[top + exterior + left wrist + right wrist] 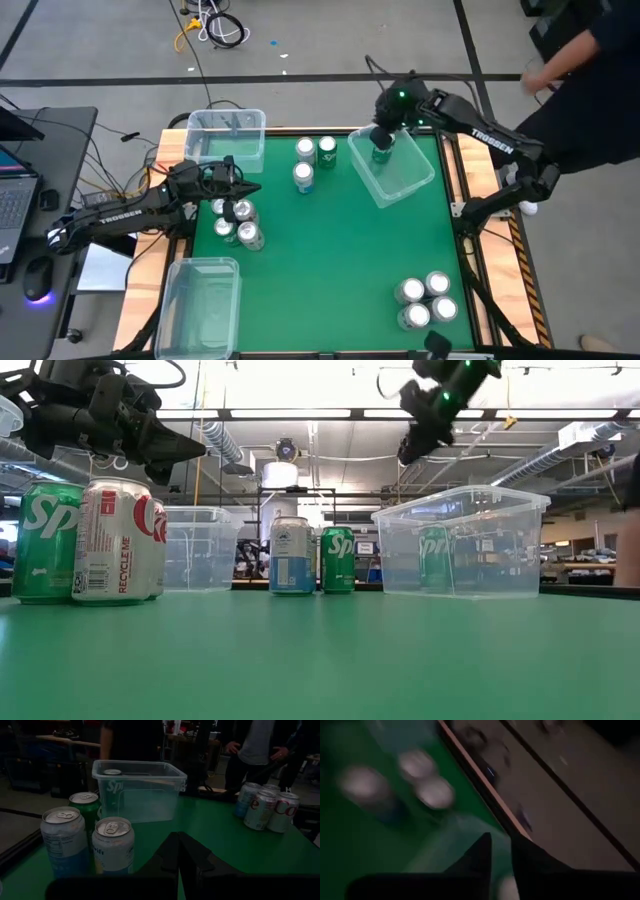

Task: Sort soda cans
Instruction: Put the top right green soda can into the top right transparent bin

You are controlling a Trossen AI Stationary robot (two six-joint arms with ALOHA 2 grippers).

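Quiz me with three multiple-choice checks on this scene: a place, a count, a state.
1. The right gripper hovers over: A a stack of plates; B the bin holding one green can; C a red bowl.
2. The cans grouped at the right corner number: A two; B six; C four.
3. The left gripper is: A shut, empty; B shut on a can; C wide open.
Answers: B, the high view shows it above that bin; C, four silver tops show there; A, its fingers meet with nothing between.

Green table point(340, 260): cans point(424, 300), 3 bins point(200, 300)
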